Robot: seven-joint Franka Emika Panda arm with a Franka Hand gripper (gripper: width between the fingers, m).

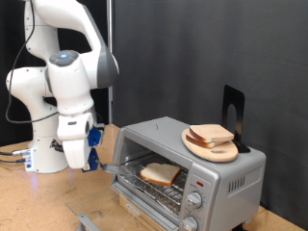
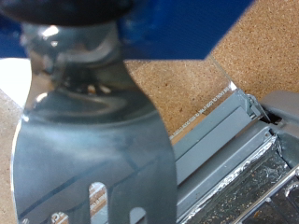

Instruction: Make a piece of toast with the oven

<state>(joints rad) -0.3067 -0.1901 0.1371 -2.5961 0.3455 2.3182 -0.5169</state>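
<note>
The silver-grey oven stands at the exterior view's right with its glass door folded down open. A piece of toast lies flat on the wire rack inside. My gripper, with blue fingers, hangs to the exterior view's left of the open door and is shut on a slotted metal spatula whose blade points toward the oven. In the wrist view the gripper grips the spatula, which fills the foreground, with the door's glass and a foil-lined tray beyond it.
A round wooden plate with more bread slices sits on the oven's top, next to a black stand. Two round knobs are on the oven's front. The cork-brown table extends below the arm. A dark curtain hangs behind.
</note>
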